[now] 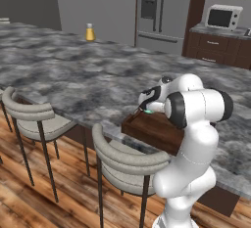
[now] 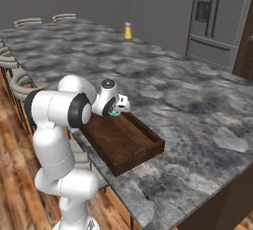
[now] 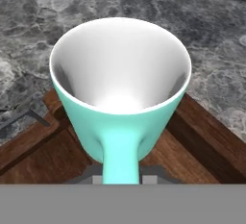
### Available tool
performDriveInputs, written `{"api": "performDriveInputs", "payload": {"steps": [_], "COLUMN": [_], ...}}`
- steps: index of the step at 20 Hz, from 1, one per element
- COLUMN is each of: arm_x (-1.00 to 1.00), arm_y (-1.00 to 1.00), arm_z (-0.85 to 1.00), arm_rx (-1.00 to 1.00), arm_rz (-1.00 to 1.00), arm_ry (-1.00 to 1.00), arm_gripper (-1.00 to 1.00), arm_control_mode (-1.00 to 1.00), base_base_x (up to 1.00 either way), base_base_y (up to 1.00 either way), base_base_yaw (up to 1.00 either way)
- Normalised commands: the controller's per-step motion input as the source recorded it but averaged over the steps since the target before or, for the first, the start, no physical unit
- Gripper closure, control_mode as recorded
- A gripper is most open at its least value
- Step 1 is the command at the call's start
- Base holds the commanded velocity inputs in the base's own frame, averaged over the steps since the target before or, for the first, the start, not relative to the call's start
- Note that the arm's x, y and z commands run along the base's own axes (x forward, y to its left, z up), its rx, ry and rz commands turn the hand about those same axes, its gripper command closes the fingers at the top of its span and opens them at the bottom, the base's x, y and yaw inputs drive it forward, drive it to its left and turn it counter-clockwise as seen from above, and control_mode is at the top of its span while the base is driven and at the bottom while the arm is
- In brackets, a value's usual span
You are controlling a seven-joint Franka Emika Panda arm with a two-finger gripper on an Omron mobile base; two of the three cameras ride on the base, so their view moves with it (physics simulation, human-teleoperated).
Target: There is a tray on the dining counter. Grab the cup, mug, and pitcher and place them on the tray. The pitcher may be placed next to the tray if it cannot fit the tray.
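Mug (image 3: 120, 91), teal outside and white inside, is seen from above in the hand view, with its handle pointed down between the 2 fingers of the gripper (image 3: 121, 179), over a corner of the tray (image 3: 202, 136) on the dining counter (image 3: 120, 2). The fingers are clamped on the handle. It is judged to be small, light, stiff, smooth and easy to chip, so it is best held by the handle or rim.

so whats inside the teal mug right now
Nothing: in the hand view the teal mug shows a bare white inside right down to its bottom. It is upright over a corner of the wooden tray. Its body hides whether its base touches the tray.
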Motion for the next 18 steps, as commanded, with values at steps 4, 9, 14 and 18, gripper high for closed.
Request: {"api": "performDriveInputs", "payload": {"steps": [4, 9, 14, 18], "arm_x": [-0.01, -0.22, -0.02, -0.09], "arm_y": [0.00, 0.00, 0.00, 0.00], "arm_z": [-0.29, 0.44, 0.56, 0.62], "arm_rx": [0.00, 0.07, 0.07, 0.03], "arm_rz": [-0.02, -0.01, 0.00, 0.00], "arm_ry": [0.00, 0.03, 0.16, 0.14], "arm_gripper": [-1.00, -1.00, -1.00, -1.00], "arm_control_mode": [-1.00, -1.00, -1.00, -1.00], "base_base_x": [0.00, 0.00, 0.00, 0.00], "base_base_y": [0.00, 0.00, 0.00, 0.00], "base_base_yaw": [0.00, 0.00, 0.00, 0.00]}}
